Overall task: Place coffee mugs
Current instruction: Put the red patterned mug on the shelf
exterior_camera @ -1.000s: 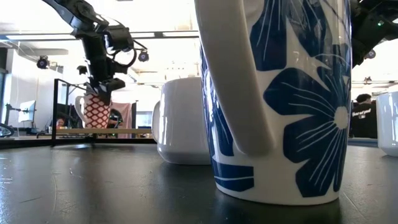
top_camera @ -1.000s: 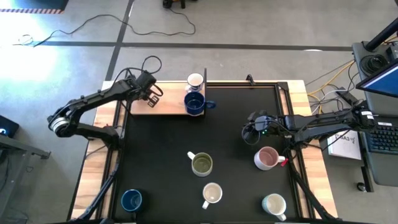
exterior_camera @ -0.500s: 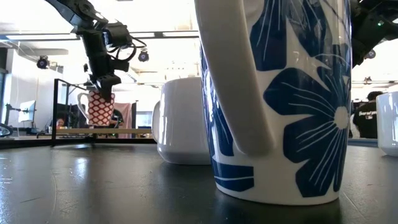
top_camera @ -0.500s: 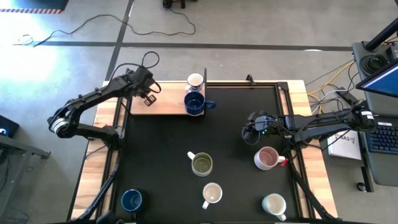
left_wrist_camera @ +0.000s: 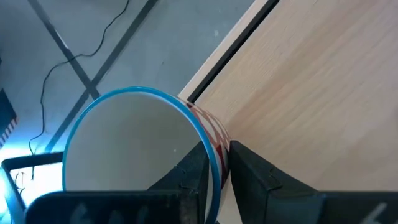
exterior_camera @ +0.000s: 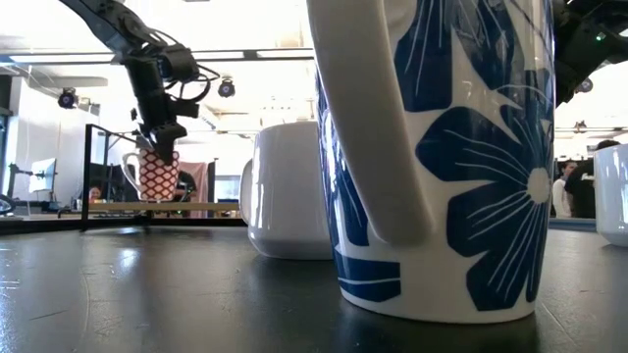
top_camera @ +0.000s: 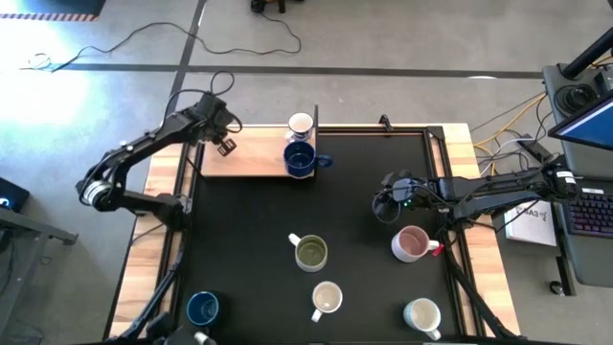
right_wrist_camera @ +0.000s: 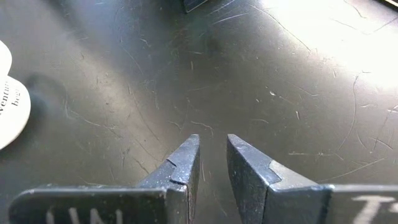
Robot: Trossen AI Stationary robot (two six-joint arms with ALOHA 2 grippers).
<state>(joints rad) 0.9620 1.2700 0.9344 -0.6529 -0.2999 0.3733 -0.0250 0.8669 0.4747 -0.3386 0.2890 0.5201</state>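
Observation:
In the low view a red-and-white patterned coffee mug (exterior_camera: 157, 176) with a blue rim is upright under my left gripper (top_camera: 227, 146), which is shut on it at the far left corner of the wooden board (top_camera: 254, 161). Whether its base touches the board I cannot tell. On the board's right end stand a white mug (top_camera: 301, 125) and a dark blue mug (top_camera: 299, 160). My right gripper (top_camera: 386, 208) hovers over the black mat (top_camera: 364, 287) at the right, narrowly open with nothing between its fingers. My left gripper pinches the patterned mug's wall at the blue rim (left_wrist_camera: 214, 155), one finger (left_wrist_camera: 186, 180) inside the mug and the other (left_wrist_camera: 261, 180) outside. The fingers come slanting down from above. The mug hangs upright below them, mouth up, over the board's far left edge.
On the mat stand an olive-green-inside mug (top_camera: 311, 253), a cream mug (top_camera: 327, 299), a pink mug (top_camera: 411, 243), a dark blue mug (top_camera: 202, 309) and a white mug (top_camera: 422, 314). A blue-flowered mug (exterior_camera: 442, 147) fills the low view's foreground. Bare mat lies between the board and these mugs.
My left gripper has gone a short way toward the table's far left corner along the board, rolling its wrist, and has taken the patterned mug with it. The mug has stayed upright. The grip is unchanged.

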